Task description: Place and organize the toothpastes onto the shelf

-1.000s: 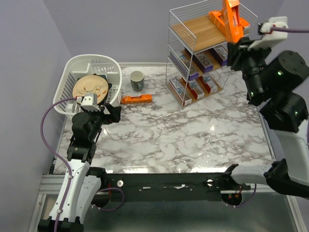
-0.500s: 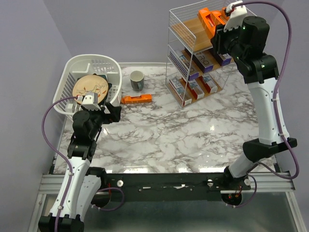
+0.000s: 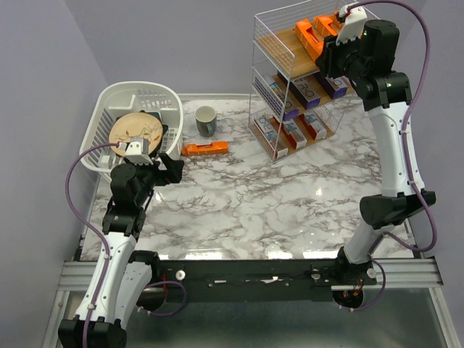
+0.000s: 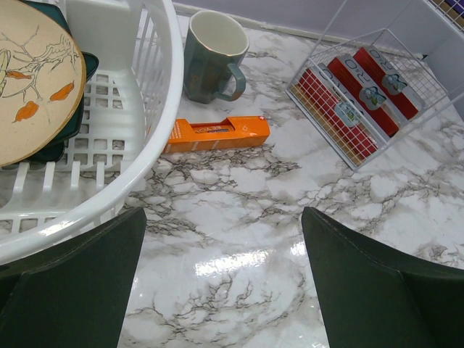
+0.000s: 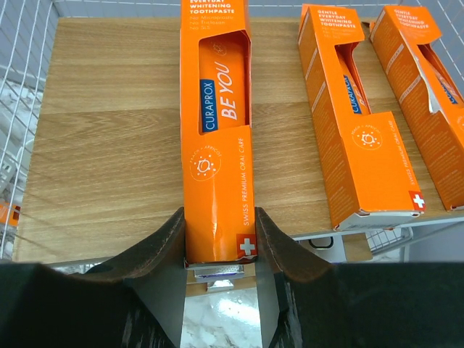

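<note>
My right gripper is clamped on the near end of 1 orange toothpaste box, its 2 fingers pressed to the carton's long sides, up at the top tier of the shelf. The carton runs lengthwise over the top board, printed window facing up; I cannot tell whether it rests on the wood. Just to its right, 2 more orange boxes lie flat on the same board, side by side and roughly parallel to it. The middle tier carries silver-and-purple boxes, and the bottom tier holds red-and-white boxes in a row.

My left gripper hangs with its fingers spread wide and nothing between them, well above the marble table, close beside the white basket. Ahead of it, another orange box lies flat on the table, its left end hidden behind the basket's rim, well apart from the shelf. A grey-green mug stands upright just behind that box. A patterned plate sits inside the basket.
</note>
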Controlling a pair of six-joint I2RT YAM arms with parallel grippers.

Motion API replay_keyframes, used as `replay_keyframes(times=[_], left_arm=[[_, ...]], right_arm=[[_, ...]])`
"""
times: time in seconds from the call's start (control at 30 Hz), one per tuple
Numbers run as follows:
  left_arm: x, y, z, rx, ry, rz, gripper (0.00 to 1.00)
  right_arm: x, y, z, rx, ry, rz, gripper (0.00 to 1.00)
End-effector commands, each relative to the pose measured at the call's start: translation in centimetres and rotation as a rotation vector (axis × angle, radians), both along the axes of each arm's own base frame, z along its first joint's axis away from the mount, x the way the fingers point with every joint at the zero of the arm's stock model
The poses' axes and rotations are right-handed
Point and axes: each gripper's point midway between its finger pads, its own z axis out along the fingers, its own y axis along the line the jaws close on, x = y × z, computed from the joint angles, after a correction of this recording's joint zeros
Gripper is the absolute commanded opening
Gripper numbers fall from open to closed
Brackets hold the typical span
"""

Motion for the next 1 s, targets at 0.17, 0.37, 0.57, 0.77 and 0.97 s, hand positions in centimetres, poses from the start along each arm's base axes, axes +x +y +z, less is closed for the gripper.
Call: replay_keyframes(times=[0.17,0.37,0.57,0.77,0.97], left_arm=[[0.1,-0.3,1.0,-0.015,-0.029,-0.021,0.99],[0.2,-0.4,0.9,-0.019,-0.025,-0.026,0.99],[0.2,-0.4,1.0,-0.021,-0.026,-0.028,0.99],[0.2,-0.5,0.9,-0.021,-0.023,-0.031,0.99],[0.2,-0.5,0.8,-0.022,-0.019,-0.034,0.99]], right_arm=[[0.6,-0.2,1.0,0.021,-0.041,0.017,0.45],[0.8,-0.4,1.1,0.024,-0.051,0.01,0.54],[1.0,-0.3,1.2,0.025,-0.062,0.018,0.52],[1.5,-0.2,1.0,0.009,-0.068,0.039,0.42],[2.0,0.0,0.6,-0.002,-0.074,0.068,0.42]])
